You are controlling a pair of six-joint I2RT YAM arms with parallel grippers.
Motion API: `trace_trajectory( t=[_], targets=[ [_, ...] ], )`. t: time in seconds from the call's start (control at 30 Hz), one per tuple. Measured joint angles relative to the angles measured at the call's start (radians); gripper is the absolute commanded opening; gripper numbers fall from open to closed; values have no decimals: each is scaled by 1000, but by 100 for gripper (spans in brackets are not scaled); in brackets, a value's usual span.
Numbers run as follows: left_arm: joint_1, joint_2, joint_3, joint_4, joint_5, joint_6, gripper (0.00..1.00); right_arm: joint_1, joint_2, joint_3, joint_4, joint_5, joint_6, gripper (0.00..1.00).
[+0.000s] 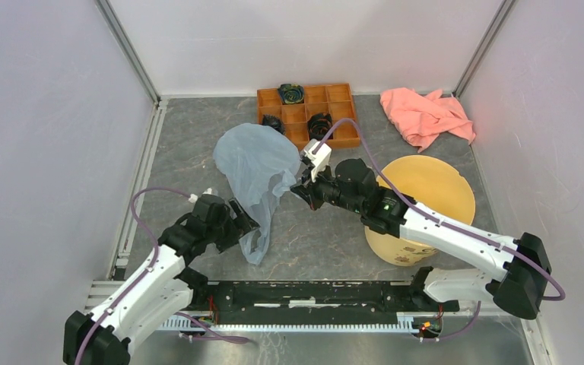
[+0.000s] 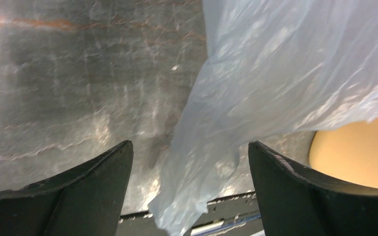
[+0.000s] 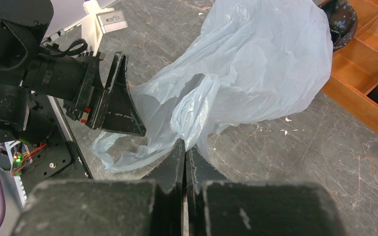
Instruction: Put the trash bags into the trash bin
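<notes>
**None of the bag is in the bin yet**

You have the whole transfer ahead of you. The trash bag (image 1: 252, 160) is held up off the table to the left of the trash bin (image 1: 435, 182), apart from it, and the bin's open mouth shows nothing inside. What is done, as I judge it, is the grasp: your right gripper (image 3: 184, 147) has its fingers pressed together on a bunched fold at the bag's bin-side edge. Your left gripper (image 2: 190, 167) has its fingers (image 2: 98, 172) wide apart, with the bag's narrow tail between them and not clamped. Left to do: carry across to the bin, push in, release.

The bag is thin, translucent pale blue-grey film — crinkled all over, the table's marbling showing through. Its rounded bulk puffs out about level with the bin's far rim and tapers to a gathered tail level with the bin's near wall.
</notes>
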Motion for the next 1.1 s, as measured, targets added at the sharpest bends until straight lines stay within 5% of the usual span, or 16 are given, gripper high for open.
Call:
trace_trajectory(
  t=[0.13, 0.23, 0.47, 0.63, 0.97, 1.1],
  targets=[
    [0, 23, -50, 148, -4, -53, 19, 0, 3, 0, -22, 6, -10, 1],
    [0, 67, -45, 164, -50, -76, 3, 1, 3, 1, -62, 26, -19, 1],
    [0, 80, 278, -86, -292, -2, 3, 60, 17, 65, -204, 80, -58, 13],
    [1, 48, 425, -104, -315, 130, 2, 122, 39, 47, -257, 142, -55, 20],
    [1, 270, 423, -184, -91, 334, 2, 133, 184, -68, -391, 285, -36, 84],
    [1, 252, 423, -200, -75, 366, 2, 134, 184, -58, -353, 304, -53, 98]
  ],
)
